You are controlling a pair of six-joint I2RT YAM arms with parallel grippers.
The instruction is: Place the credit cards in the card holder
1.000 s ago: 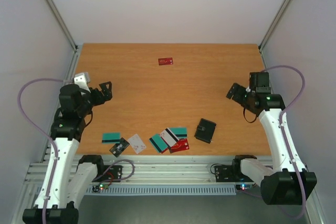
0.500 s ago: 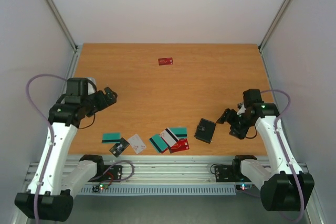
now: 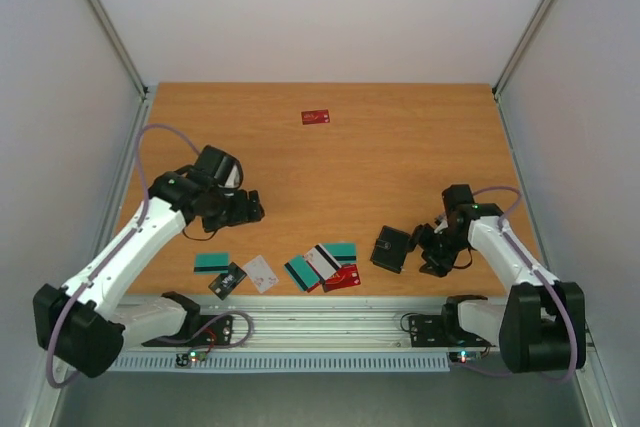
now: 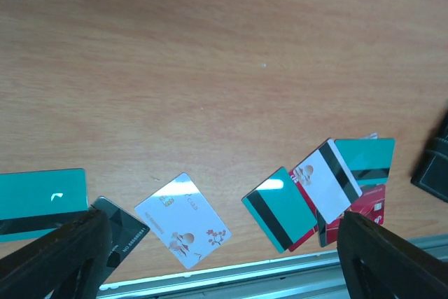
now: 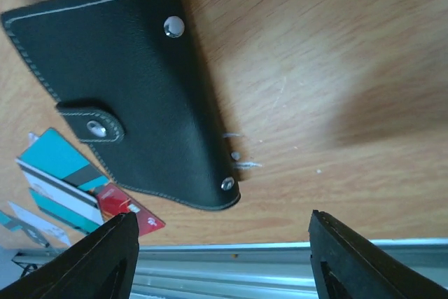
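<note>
Several credit cards lie scattered by the near edge: a teal one (image 3: 210, 262) (image 4: 42, 197), a black one (image 3: 228, 279) (image 4: 124, 231), a white one (image 3: 261, 272) (image 4: 182, 220), and an overlapping teal, white-striped and red heap (image 3: 325, 265) (image 4: 325, 185). One red card (image 3: 316, 117) lies alone far back. The black card holder (image 3: 391, 248) (image 5: 119, 82) lies folded shut, its clasp tab (image 5: 91, 124) snapped. My left gripper (image 3: 252, 209) (image 4: 222, 220) hovers open above the cards, holding nothing. My right gripper (image 3: 425, 252) (image 5: 222, 218) stands open just right of the holder, not touching it.
A metal rail (image 3: 330, 332) (image 5: 231, 271) runs along the near table edge, close in front of the cards and the holder. Grey walls (image 3: 60, 67) bound the wooden table (image 3: 330, 167) on the left, right and back.
Both arms have swung in toward the near edge. The left gripper moved right, over the cards. The right one dropped down beside the holder. Both sets of jaws narrowed a little. Cards and holder stayed put.
</note>
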